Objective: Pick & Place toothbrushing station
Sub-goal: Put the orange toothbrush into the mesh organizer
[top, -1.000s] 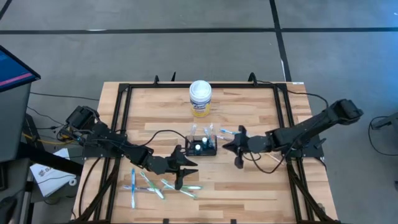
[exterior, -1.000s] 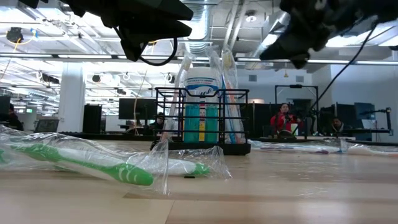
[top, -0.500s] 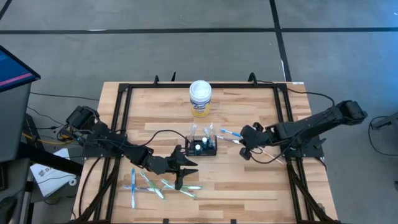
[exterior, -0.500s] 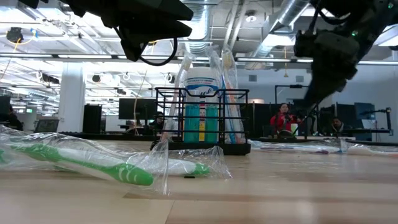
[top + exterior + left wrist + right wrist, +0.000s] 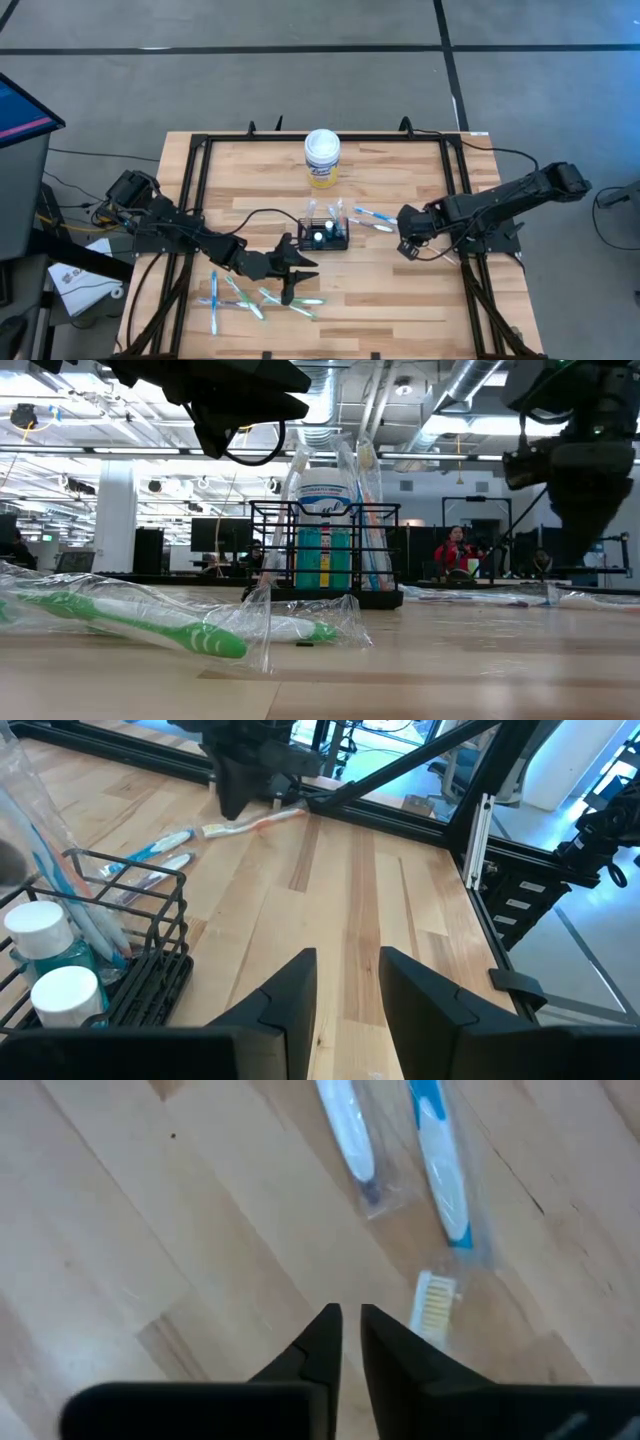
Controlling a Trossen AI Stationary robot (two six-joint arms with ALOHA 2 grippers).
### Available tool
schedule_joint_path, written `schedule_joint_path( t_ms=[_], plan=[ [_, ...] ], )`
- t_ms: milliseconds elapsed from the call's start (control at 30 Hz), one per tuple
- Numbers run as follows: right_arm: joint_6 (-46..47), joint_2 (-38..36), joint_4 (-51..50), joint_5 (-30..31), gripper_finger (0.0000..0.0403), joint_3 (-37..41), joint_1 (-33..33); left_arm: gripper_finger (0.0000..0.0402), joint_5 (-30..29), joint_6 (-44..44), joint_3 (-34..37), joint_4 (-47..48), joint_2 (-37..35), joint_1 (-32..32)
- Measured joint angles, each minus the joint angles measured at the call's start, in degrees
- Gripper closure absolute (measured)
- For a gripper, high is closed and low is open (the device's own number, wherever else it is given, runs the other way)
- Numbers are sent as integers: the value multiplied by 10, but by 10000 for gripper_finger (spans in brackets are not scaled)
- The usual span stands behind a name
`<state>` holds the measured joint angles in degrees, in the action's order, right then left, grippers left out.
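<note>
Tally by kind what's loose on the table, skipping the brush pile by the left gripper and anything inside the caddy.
Caddy: 1
Canister: 1
Brushes right of caddy: 3
Total: 5

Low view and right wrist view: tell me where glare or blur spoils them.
Low view: bright ceiling lights behind leave the black wire-mesh rectangular caddy backlit, and the near green toothbrush in clear wrap looks soft. Right wrist view: the wrapped blue-and-white toothbrushes look smeared.
</note>
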<state>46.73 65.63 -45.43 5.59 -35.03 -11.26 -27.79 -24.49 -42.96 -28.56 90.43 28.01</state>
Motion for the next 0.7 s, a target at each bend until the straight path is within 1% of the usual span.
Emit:
schedule_joint_path(
  t_ms=[167,333,467,633,700],
  plan=[
    [2,0,-28,-2,333,0,3,296,0,0,0,0,0,0],
    [31,0,-69,-2,306,0,3,296,0,0,0,0,0,0],
    [41,3,-67,1,288,0,3,296,0,0,0,0,0,0],
    [30,40,-73,11,264,0,20,296,0,0,0,0,0,0],
    [9,62,-73,11,255,0,27,296,0,0,0,0,0,0]
  ],
)
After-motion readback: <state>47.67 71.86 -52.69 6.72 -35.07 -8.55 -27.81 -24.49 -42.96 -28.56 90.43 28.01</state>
